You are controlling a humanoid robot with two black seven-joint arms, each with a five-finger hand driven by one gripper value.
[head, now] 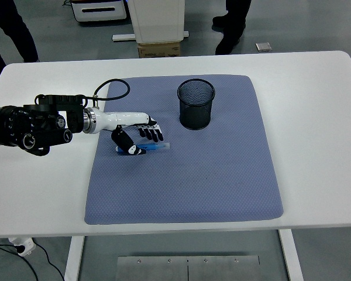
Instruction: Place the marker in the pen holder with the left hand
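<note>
- A blue-grey rectangular cloth mat [187, 175] covers the middle of the white table [316, 117]; it serves as the landmark here.
- A black wire-mesh cylindrical pen holder [195, 104] stands upright on the far part of the mat, a little right of its centre line, mouth open to the top.
- A slim blue marker with a white end [155, 147] lies flat on the mat's left half, nearer than the pen holder and to its left, well apart from it, its length running left to right.
- The left hand [137, 133], black-fingered with a white palm shell, reaches in over the mat's left edge and sits directly over the marker's left portion.
- Its fingers [151, 134] are side by side and bent down just beyond the marker's far side, while the thumb [124, 142] curves down on the near side at the marker's left end; whether they actually touch the marker cannot be told.
- The marker is flat on the mat, not lifted.
- Legs of people [234, 23] stand on the floor beyond the mat's far side.
</note>
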